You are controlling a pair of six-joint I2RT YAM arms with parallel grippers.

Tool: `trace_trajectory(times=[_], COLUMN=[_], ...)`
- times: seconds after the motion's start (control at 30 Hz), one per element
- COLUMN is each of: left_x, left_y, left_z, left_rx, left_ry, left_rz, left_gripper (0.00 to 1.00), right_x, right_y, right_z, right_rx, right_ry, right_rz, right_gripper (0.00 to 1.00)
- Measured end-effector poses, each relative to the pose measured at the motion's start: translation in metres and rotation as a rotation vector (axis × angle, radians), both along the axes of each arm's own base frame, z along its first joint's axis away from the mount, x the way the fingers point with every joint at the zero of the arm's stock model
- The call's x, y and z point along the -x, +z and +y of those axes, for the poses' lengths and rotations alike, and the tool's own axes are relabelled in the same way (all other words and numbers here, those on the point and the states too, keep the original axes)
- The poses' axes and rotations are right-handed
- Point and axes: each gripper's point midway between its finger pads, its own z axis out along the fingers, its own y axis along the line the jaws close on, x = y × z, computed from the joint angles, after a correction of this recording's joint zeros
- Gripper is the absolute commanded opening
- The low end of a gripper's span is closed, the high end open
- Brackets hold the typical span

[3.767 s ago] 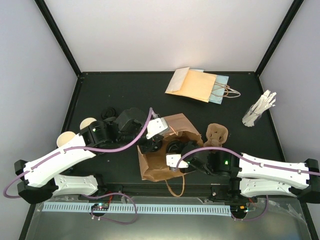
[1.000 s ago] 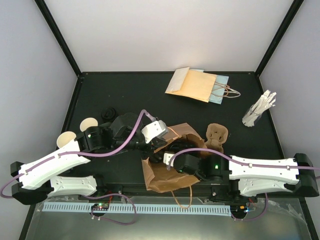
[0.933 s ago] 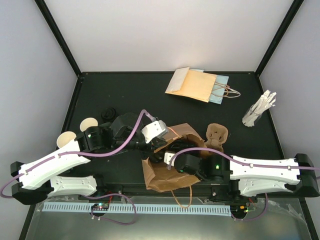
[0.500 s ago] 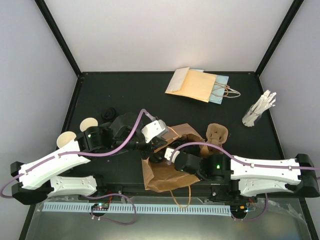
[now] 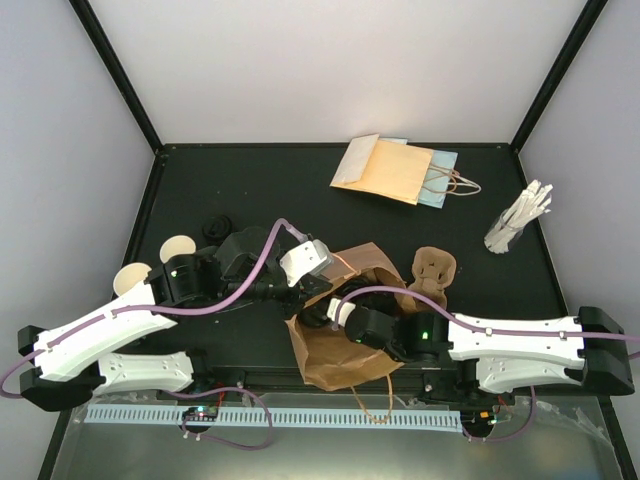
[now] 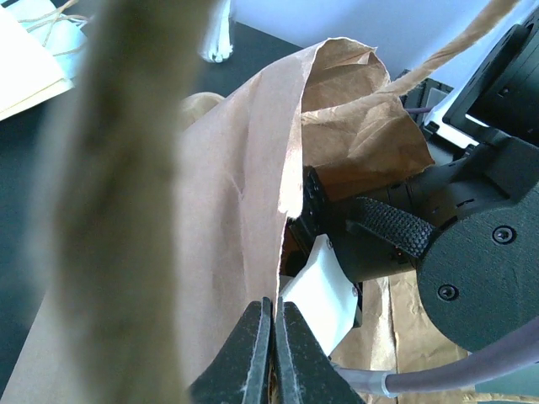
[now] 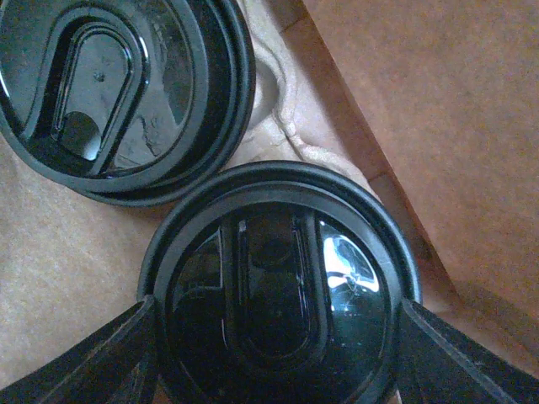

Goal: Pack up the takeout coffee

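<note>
In the right wrist view a takeout coffee cup (image 7: 278,278) shows from above as a glossy black lid. My right gripper (image 7: 274,337) is shut on it, one finger against each side of the lid. A second black-lidded cup (image 7: 109,84) stands touching it, both inside the brown paper bag (image 5: 340,355). My left gripper (image 6: 274,307) is shut on the bag's upper edge (image 6: 290,181) and holds its mouth open. From above, my right gripper (image 5: 335,310) reaches into that mouth beside the left gripper (image 5: 310,285). The cups' sides are hidden.
Two cream round open cups (image 5: 180,247) (image 5: 132,278) and loose black lids (image 5: 215,228) sit at the left. A brown pulp carrier (image 5: 432,268) lies right of the bag. Flat paper bags (image 5: 395,168) and a bundle of white sticks (image 5: 520,220) are at the back right.
My right arm has pushed left and forward, carrying its cup deeper into the bag's mouth. My left gripper has kept its hold on the bag's edge, shifting only slightly.
</note>
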Motion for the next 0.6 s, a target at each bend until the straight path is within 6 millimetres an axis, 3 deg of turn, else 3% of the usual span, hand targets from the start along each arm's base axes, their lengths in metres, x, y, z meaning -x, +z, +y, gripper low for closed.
trace_trajectory(times=[0.6], left_x=[0.0032], left_y=[-0.0015], left_z=[0.0001], left_rx=[0.001], left_ry=[-0.013], left_rz=[0.007], left_gripper=[0.02], right_x=[-0.0030], right_y=[-0.0061], right_z=[0.0027], right_rx=[-0.022], right_ry=[-0.002], right_rz=[-0.008], right_gripper=[0.42])
